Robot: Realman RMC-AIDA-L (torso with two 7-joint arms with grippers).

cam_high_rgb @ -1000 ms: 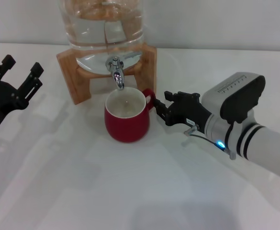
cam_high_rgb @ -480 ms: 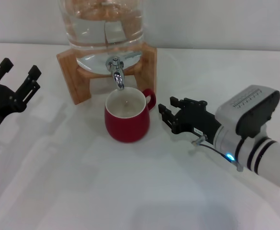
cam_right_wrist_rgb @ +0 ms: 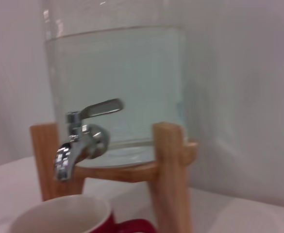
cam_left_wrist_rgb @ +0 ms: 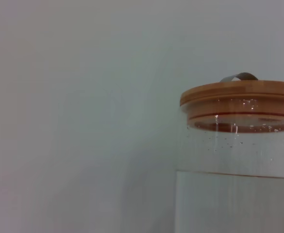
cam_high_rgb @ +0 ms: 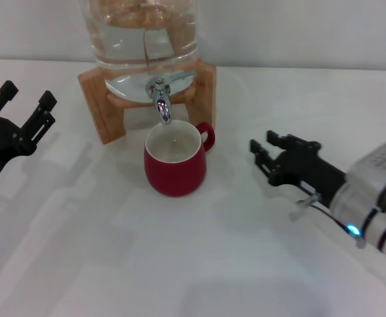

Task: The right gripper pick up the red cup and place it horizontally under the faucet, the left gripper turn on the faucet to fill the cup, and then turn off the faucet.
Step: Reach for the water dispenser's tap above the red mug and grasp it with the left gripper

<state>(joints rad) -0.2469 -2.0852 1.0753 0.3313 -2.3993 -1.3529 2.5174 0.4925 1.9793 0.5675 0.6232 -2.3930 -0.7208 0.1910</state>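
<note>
The red cup (cam_high_rgb: 175, 164) stands upright on the white table right under the faucet (cam_high_rgb: 160, 97), its handle turned to the right. The chrome spout hangs just above the cup's rim. In the right wrist view the faucet (cam_right_wrist_rgb: 79, 138) shows with its lever lying level, and the cup's rim (cam_right_wrist_rgb: 64, 216) sits below it. My right gripper (cam_high_rgb: 266, 155) is open, well to the right of the cup and apart from it. My left gripper (cam_high_rgb: 26, 105) is open at the far left edge, away from the faucet.
The glass dispenser (cam_high_rgb: 143, 33) holds water and rests on a wooden stand (cam_high_rgb: 103, 109) at the back centre. Its wooden lid (cam_left_wrist_rgb: 239, 94) shows in the left wrist view. White tabletop lies in front of the cup and between the two arms.
My right gripper has let go of the cup's handle and drawn back to the right. The cup stays under the spout. The left arm has barely moved.
</note>
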